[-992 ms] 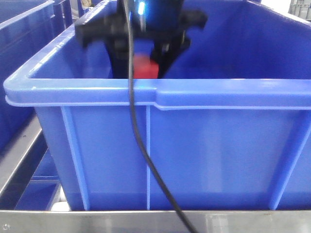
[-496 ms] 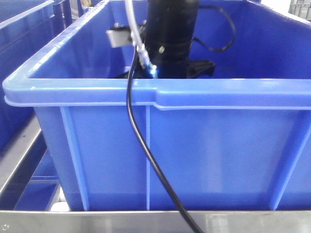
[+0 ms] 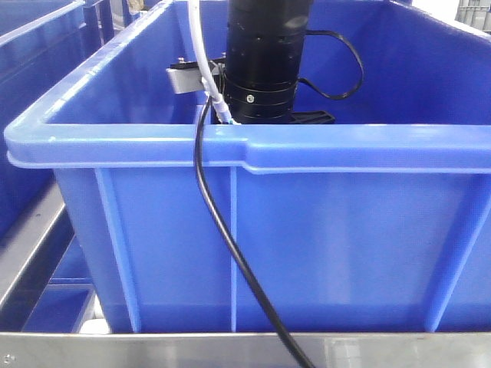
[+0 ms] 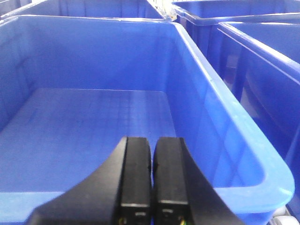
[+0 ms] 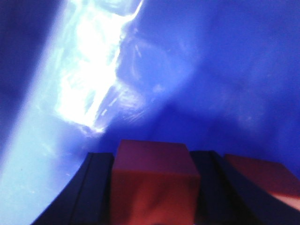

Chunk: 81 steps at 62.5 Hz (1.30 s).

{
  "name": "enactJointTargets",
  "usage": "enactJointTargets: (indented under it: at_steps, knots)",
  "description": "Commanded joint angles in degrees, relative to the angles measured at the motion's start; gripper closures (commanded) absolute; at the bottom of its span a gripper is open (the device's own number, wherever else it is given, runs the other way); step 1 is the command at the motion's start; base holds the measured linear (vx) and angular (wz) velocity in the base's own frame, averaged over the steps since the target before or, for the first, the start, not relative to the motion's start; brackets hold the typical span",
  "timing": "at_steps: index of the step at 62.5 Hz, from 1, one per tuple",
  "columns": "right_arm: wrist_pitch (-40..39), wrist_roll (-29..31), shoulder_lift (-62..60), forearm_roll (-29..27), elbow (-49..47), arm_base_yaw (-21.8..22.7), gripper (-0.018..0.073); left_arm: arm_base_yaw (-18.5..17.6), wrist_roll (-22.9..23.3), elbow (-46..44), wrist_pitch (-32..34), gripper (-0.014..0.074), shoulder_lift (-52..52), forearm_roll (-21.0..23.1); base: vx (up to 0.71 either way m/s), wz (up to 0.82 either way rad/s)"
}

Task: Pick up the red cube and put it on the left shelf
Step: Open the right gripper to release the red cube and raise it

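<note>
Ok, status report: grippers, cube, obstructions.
Right gripper shut on red cube, down inside blue bin. Left gripper shut, empty, over another bin. Bin rim hides cube from front; no obstruction visible.

Two red blocks show in the right wrist view, one between two black jaws. The left wrist view shows two more black jaws, pressed together, and at least three blue bins (image 4: 225,108). The front view shows one black cable (image 3: 230,253) crossing the near bin.
</note>
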<state>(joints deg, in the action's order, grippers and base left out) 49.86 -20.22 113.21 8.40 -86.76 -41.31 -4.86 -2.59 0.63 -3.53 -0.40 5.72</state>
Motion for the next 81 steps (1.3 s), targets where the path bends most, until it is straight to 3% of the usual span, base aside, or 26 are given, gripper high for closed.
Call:
enactJointTargets:
  at_steps: [1,9,38,48,56,63,72,81]
  knots:
    - [-1.17,0.02,-3.25,1.33,-1.95,0.2,0.0048,-0.31,0.31,1.36,3.88,0.0496,-0.7,0.07,0.0,0.0]
    - [-0.64,0.02,-3.68,1.39,-1.95,0.2,-0.0034,-0.31,0.31,1.36,3.88,0.0495,-0.7,0.07,0.0,0.0]
    - [-1.69,0.02,-15.32,5.51,-1.95,0.14,-0.0021,-0.31,0.31,1.36,3.88,0.0495,-0.7,0.07,0.0,0.0]
    - [-3.29,0.02,-21.92,7.4,0.03,0.14,0.0104,-0.31,0.31,1.36,3.88,0.0496,-0.7,0.07,0.0,0.0]
    - [-6.16,0.02,-29.18,9.6,5.37,0.14,0.0304,-0.31,0.31,1.36,3.88,0.0495,-0.7,0.07,0.0,0.0]
    - [-9.17,0.02,-35.88,11.42,11.43,0.14,0.0424,-0.31,0.31,1.36,3.88,0.0496,-0.7,0.07,0.0,0.0]
    - [-13.24,0.02,-45.51,14.0,20.37,0.14,0.0496,-0.31,0.31,1.36,3.88,0.0495,-0.7,0.07,0.0,0.0]
    - [-17.15,-0.03,-54.75,16.76,29.44,0.14,0.0505,-0.31,0.31,1.36,3.88,0.0495,-0.7,0.07,0.0,0.0]
